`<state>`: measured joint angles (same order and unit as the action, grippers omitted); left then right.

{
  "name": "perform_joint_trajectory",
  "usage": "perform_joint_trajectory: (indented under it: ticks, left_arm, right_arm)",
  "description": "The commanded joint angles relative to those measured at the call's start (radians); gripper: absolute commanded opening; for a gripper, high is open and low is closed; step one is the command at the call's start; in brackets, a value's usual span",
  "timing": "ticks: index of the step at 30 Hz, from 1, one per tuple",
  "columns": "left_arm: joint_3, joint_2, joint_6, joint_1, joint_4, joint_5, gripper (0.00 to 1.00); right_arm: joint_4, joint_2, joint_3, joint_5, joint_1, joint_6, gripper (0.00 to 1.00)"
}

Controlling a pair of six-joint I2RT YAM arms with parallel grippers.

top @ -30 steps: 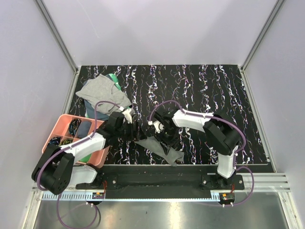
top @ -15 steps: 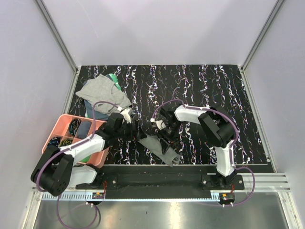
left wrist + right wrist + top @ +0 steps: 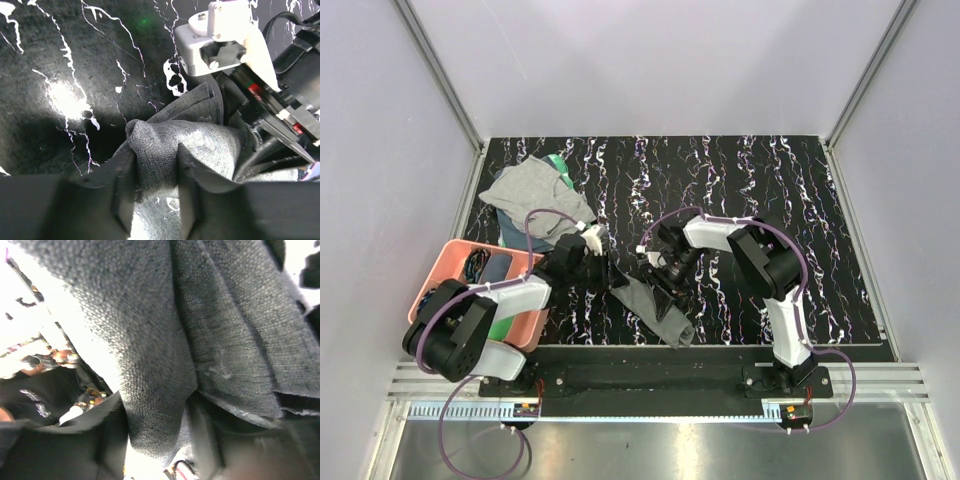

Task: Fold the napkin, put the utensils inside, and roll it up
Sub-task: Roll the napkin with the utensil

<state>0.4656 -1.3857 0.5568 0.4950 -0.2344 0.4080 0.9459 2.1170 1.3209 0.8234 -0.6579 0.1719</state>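
Note:
The dark charcoal napkin point(image 3: 658, 308) lies bunched on the black marbled table, near the front edge between the two arms. My left gripper point(image 3: 604, 262) is at its left upper end. In the left wrist view my left gripper point(image 3: 156, 187) is shut on a raised fold of the napkin point(image 3: 165, 145), and the cloth fills the gap between both fingers. My right gripper point(image 3: 661, 274) is right beside it. In the right wrist view a thick fold of the napkin point(image 3: 150, 365) hangs between its parted fingers point(image 3: 107, 440). The utensils are out of view.
A pink tray point(image 3: 446, 262) with small items stands at the left, under the left arm. A lighter grey cloth point(image 3: 532, 194) lies over a green item point(image 3: 557, 163) at the back left. The table's front edge point(image 3: 720, 345) runs just below the napkin.
My left gripper has moved right to the napkin and shut on its fold. My right gripper's jaws have widened, and its arm has shifted slightly back and left.

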Motion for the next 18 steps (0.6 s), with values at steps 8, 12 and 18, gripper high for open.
perform_joint_trajectory:
  ticks: [8, 12, 18]
  left_arm:
    - [0.054, -0.087, -0.029, 0.001, 0.085, 0.045, 0.21]
    - [0.09, -0.099, -0.041, 0.001, 0.133, 0.06, 0.21]
    - [0.099, -0.092, -0.035, 0.001, 0.165, 0.058, 0.21]
  right_arm:
    - [-0.12, -0.259, 0.069, -0.427, 0.015, -0.121, 0.83]
    - [-0.228, -0.425, 0.009, -0.574, -0.051, -0.14, 0.96]
    - [-0.367, -0.5, -0.122, -0.915, -0.316, -0.166, 1.0]
